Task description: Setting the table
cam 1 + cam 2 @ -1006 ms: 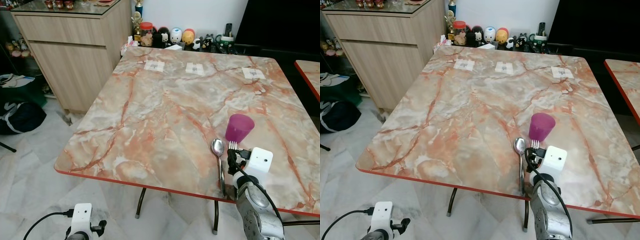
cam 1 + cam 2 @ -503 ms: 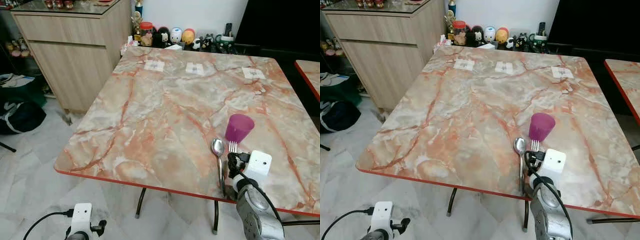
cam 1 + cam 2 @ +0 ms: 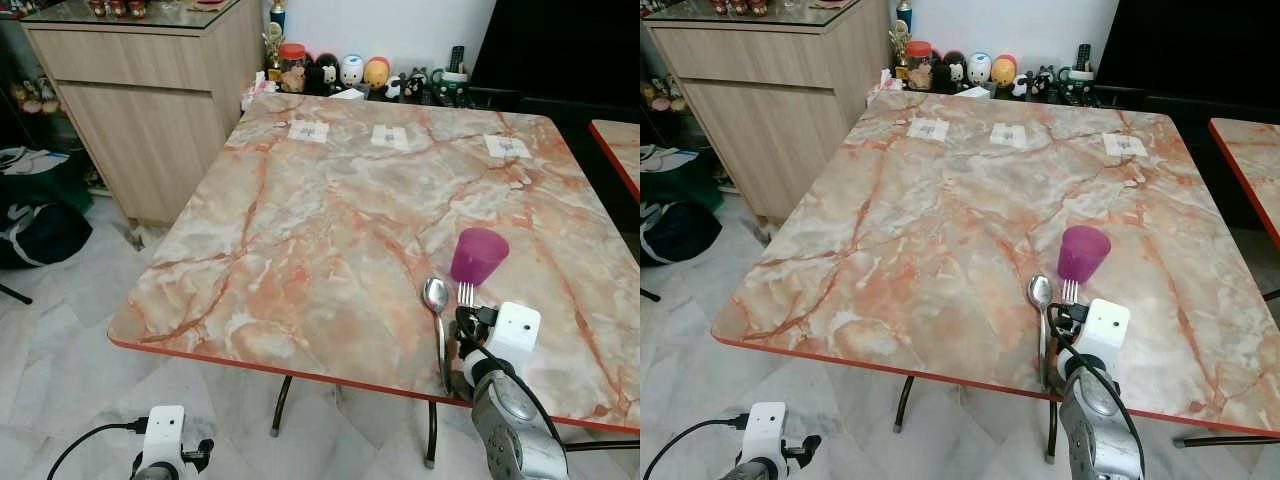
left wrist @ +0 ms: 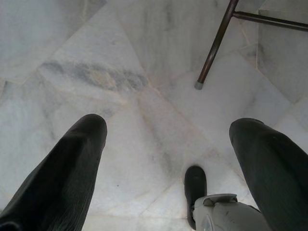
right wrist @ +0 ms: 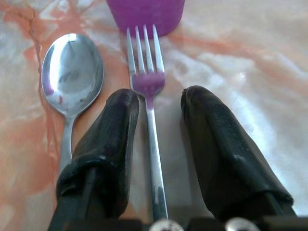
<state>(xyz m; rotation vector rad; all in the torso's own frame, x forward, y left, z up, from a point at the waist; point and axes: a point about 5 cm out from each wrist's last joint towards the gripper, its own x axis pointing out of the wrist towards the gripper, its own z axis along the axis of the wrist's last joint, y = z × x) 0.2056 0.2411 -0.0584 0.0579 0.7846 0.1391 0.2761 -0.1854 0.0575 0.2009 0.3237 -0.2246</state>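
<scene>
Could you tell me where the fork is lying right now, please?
The fork lies on the marble table near its front right edge, between the open right end effector's fingers, beside the spoon, tines toward the purple cup.

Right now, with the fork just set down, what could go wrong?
The right pincer is open, straddling the fork; a skewed retreat could drag it into the spoon lying close beside it. The fork's tines sit right at the purple cup, so a forward nudge might tip it.
</scene>
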